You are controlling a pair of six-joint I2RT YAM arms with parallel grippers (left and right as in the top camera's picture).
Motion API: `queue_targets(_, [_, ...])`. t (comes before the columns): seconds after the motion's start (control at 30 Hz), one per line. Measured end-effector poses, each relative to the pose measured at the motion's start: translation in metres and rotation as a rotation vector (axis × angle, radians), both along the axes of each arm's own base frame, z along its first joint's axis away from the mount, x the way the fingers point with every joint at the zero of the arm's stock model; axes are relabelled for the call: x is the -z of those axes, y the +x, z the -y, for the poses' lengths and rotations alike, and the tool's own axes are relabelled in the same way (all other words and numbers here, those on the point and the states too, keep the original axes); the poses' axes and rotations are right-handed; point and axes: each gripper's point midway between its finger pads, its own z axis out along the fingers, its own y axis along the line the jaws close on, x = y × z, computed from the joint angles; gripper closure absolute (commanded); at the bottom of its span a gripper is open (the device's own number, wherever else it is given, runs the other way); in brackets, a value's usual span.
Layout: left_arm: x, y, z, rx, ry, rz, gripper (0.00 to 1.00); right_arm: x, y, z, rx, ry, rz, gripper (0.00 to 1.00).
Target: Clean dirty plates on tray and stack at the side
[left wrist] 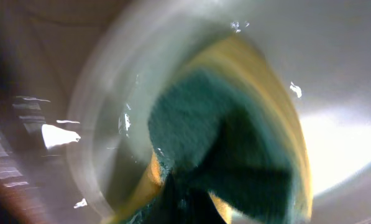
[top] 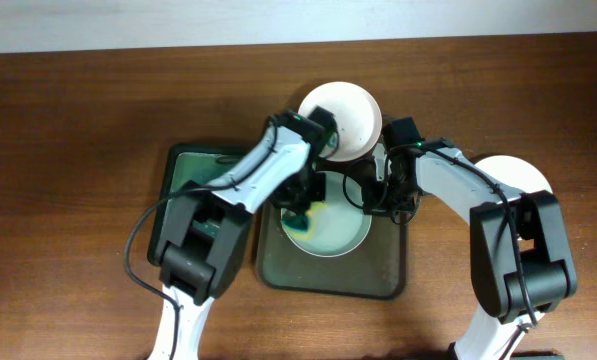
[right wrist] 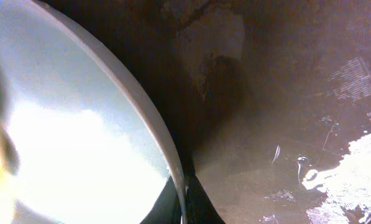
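Note:
A white plate (top: 336,232) lies on the dark tray (top: 388,280) at the table's middle. My left gripper (top: 300,212) is shut on a green and yellow sponge (left wrist: 225,146) and presses it on the plate's left part (left wrist: 110,106). My right gripper (top: 370,200) is shut on the plate's right rim (right wrist: 166,146); its fingers pinch the edge from both sides. A second white plate (top: 353,112) sits behind the tray, partly under my left arm. Another white plate (top: 523,175) lies at the right, partly hidden by my right arm.
A green tray (top: 183,170) stands left of the dark tray, partly under my left arm. The dark tray's floor (right wrist: 278,124) looks wet and stained. Bare brown table (top: 68,150) lies to the far left and right.

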Motion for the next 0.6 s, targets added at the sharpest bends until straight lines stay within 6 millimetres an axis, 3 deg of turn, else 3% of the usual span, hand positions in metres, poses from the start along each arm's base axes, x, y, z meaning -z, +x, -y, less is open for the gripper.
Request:
queue_targets(0.13, [-0.013,0.017,-0.021,-0.045,0.022,0.041,1.0,0.0,0.0,0.0,0.0,0.0,0.0,0.96])
queue_targets(0.23, [-0.039,0.026,-0.039,-0.078,0.029,0.096,1.0,0.0,0.0,0.0,0.0,0.0,0.0,0.96])
queue_targets(0.33, [-0.084,0.042,-0.084,-0.158,0.07,0.212,1.0,0.0,0.0,0.0,0.0,0.0,0.001,0.96])
queue_targets(0.37, [-0.105,0.047,-0.108,-0.203,0.097,0.261,1.0,0.0,0.0,0.0,0.001,0.0,0.0,0.96])
queue_targets(0.43, [-0.124,0.054,-0.14,-0.263,0.142,0.32,1.0,0.0,0.0,0.0,0.0,0.0,0.001,0.96])
queue_targets(0.5, [-0.121,0.061,-0.155,-0.291,0.169,0.342,1.0,0.0,0.0,0.0,0.0,0.001,0.001,0.96])
queue_targets(0.6, [-0.079,0.067,-0.164,-0.301,0.178,0.364,1.0,0.0,0.0,0.0,-0.001,0.001,0.001,0.96])
